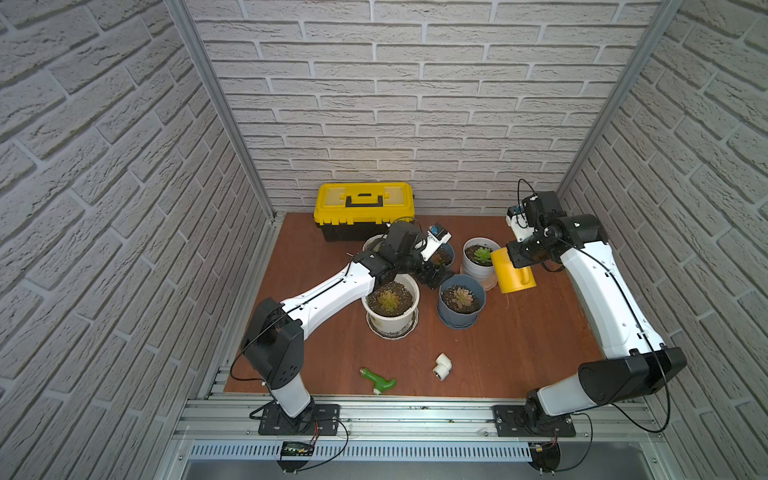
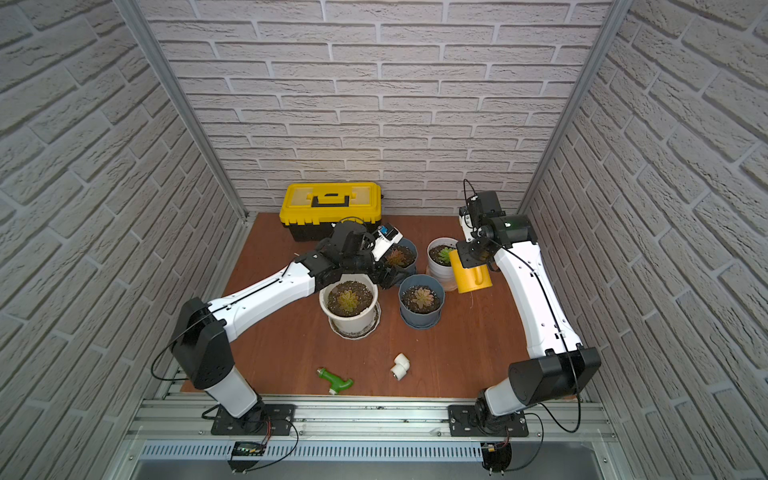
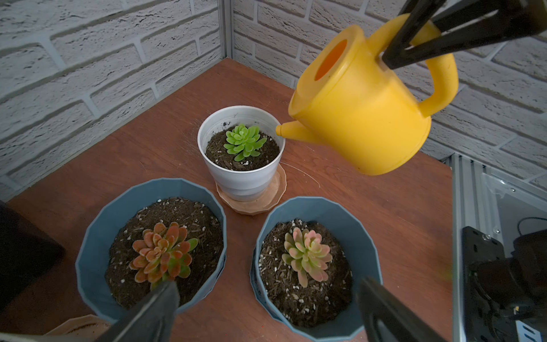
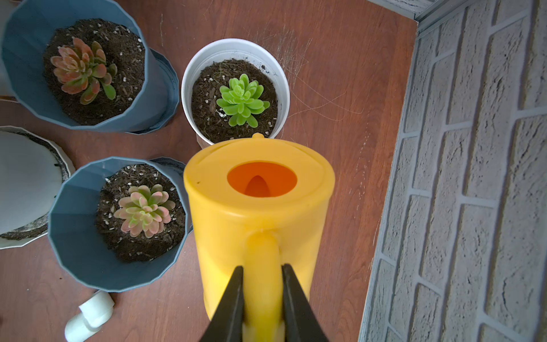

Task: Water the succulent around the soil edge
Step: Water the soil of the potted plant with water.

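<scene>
The green succulent (image 3: 244,142) grows in dark soil in a small white pot (image 3: 207,154) on a tan saucer, at the back right of the floor in both top views (image 1: 482,254). My right gripper (image 4: 262,268) is shut on the handle of a yellow watering can (image 4: 257,219), held in the air beside that pot. The can tips slightly toward the pot, and its spout tip (image 3: 279,130) hangs just above the rim on the can's side. No water shows. My left gripper (image 3: 268,287) is open and holds nothing, hovering above the two blue pots.
Two blue pots (image 3: 94,234) (image 3: 364,237) with reddish succulents stand to the left of the white pot, one of them nearer the front. A bigger white pot (image 1: 390,322) sits under the left arm. A yellow toolbox (image 1: 365,208) is at the back wall. A green fitting (image 1: 379,380) and a white elbow (image 1: 442,365) lie near the front.
</scene>
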`<state>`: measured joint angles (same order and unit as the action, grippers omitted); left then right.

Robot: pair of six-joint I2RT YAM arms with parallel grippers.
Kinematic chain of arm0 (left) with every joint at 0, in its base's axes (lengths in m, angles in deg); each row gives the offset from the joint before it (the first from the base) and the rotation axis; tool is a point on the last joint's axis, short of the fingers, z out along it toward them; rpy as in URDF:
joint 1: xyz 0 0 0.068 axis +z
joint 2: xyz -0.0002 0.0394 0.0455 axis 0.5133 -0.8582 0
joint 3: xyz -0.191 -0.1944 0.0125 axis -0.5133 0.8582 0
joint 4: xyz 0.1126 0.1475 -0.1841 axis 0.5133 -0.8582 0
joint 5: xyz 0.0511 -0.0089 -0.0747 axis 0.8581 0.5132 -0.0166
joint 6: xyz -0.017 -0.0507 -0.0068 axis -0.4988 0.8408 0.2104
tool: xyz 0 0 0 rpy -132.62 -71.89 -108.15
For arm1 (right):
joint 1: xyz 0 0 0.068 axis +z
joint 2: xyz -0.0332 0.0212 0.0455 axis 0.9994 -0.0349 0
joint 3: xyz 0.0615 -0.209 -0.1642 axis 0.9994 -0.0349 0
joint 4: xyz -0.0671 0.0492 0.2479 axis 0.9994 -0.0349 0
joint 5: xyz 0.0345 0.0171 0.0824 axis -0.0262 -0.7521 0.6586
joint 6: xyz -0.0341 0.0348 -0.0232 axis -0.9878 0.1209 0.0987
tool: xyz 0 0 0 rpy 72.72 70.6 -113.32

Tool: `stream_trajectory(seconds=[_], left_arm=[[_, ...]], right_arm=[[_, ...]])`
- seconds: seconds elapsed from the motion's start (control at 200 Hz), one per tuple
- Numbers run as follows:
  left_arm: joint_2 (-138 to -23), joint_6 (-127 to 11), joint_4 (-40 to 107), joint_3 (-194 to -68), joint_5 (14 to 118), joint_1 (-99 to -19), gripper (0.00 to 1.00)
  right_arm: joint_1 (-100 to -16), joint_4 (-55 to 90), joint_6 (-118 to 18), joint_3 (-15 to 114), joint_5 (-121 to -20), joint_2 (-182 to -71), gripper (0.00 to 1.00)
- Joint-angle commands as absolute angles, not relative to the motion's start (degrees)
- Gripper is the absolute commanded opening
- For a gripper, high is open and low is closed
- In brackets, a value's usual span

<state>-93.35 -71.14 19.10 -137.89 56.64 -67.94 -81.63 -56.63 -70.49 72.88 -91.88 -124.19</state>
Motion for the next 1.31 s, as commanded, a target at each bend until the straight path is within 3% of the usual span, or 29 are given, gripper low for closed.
stream_trajectory(seconds=[0.0,0.49,1.3], left_arm=[[-93.18,-70.79,19.62,-138.26,56.40,-68.41,0.98],[-92.39,-71.09,19.45,-137.65,57.02,-68.45,0.98],[-92.39,-72.29,19.05,-137.30,58.58,-68.23,0.98]], right_arm=[[-80.82,-54.73,-69.31,71.90,-88.79,-121.95,0.03],[-76.49,-54.61,-67.91,75.20,-88.34,-125.11,0.03],[-76.05,-56.96,-69.53,92.22,-91.20,-139.70,0.02]])
